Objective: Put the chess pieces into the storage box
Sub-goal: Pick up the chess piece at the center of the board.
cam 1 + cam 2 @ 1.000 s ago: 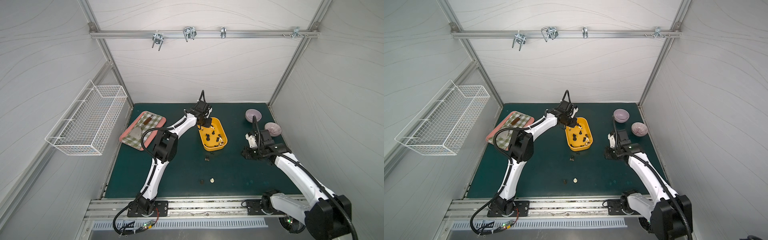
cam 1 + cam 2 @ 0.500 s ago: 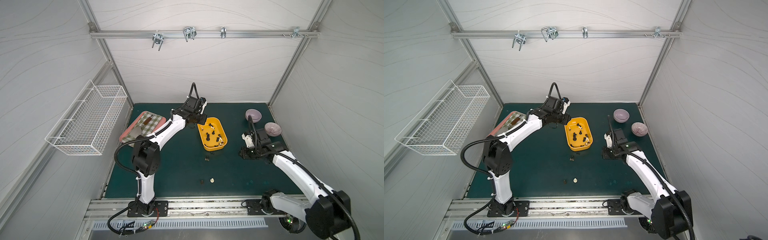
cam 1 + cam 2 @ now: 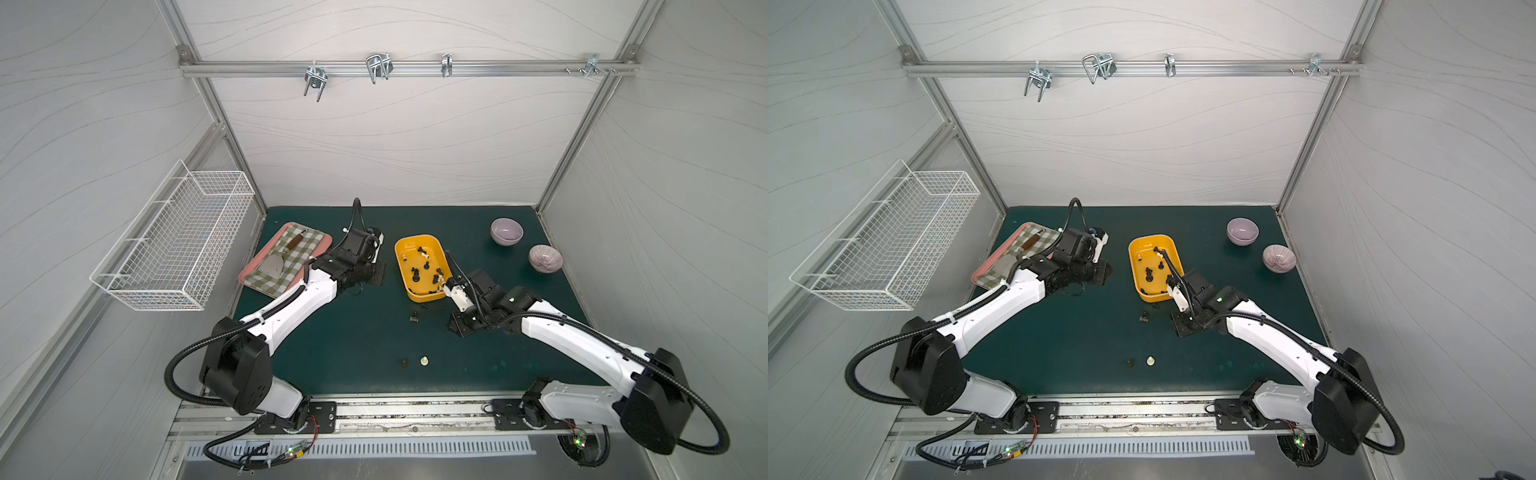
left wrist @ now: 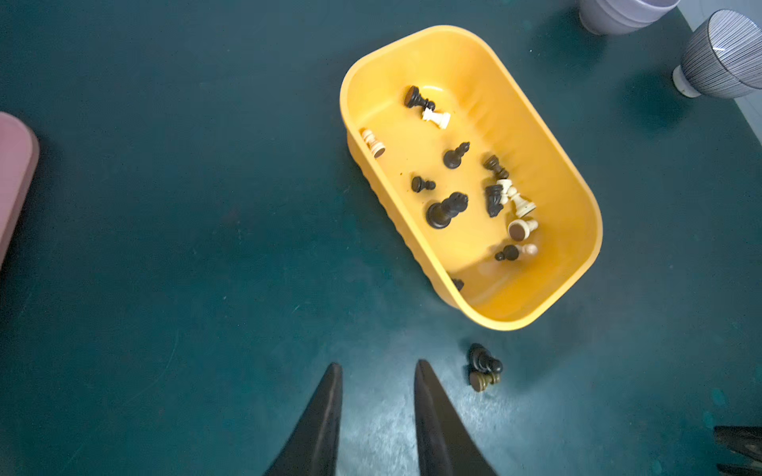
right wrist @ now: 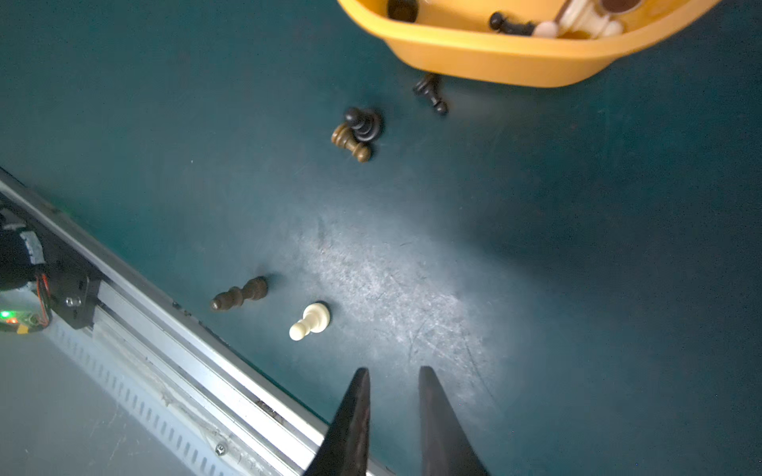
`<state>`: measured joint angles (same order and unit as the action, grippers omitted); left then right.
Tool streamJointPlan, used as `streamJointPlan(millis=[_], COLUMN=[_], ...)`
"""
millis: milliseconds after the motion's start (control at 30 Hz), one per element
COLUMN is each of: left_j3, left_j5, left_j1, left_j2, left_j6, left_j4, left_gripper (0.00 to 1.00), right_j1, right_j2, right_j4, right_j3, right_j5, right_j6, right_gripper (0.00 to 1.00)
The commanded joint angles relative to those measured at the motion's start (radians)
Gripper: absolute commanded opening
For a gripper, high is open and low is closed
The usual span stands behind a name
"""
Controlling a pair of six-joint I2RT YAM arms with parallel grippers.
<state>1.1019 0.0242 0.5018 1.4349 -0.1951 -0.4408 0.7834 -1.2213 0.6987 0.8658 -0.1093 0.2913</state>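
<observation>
The left tool (image 4: 378,363) hangs over bare table (image 3: 332,353) with its fingers clearly apart and empty; the right tool (image 5: 394,369) shows a narrower gap, also empty and touching nothing; one yellow storage box (image 4: 495,82) sits mid-table holding about thirteen chess pieces (image 4: 445,210), black and cream; five more pieces (image 5: 310,321) lie outside it, one just beside its wall; two bowls (image 3: 506,231) stand near the right wall; the table is dark green and scuffed, enclosed by white panels, with one wire basket (image 3: 174,245) on the left wall.

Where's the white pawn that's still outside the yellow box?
In both top views the white pawn sits on the green mat near the front rail, beside a dark brown piece.
</observation>
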Motion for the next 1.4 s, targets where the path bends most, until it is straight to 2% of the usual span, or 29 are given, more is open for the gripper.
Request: streamJointPlan(millis=[0,200,500,733,1367], left_j3=[-0.071,-0.209,-0.307,-0.344,-0.348], left_j5=[-0.058,-0.042,-0.032,-0.015,0.009], left_j1=[-0.008,-0.008,-0.007,-0.008,-0.008], left_j2=[-0.073,-0.179,-0.267,-0.300,-0.288], left_j6=[-0.073,-0.163,-0.192,-0.213,-0.223], left_j4=[0.045,0.065,0.020,0.016,0.010], left_gripper=[0.32,0.32,0.34,0.34,0.35], right_j1=[0.076,0.203,0.318,0.342,0.352], right_j2=[-0.040,-0.145,-0.278,-0.340,-0.421], right_j4=[-0.023,-0.027,-0.018,-0.017,-0.004], right_j3=[0.003,0.036,0.085,0.110,0.147], right_j5=[0.020,0.027,0.052,0.071,0.112], right_j6=[0.028,0.006,0.000,-0.004,-0.016], right_gripper=[0.24,0.26,0.31,0.35,0.30])
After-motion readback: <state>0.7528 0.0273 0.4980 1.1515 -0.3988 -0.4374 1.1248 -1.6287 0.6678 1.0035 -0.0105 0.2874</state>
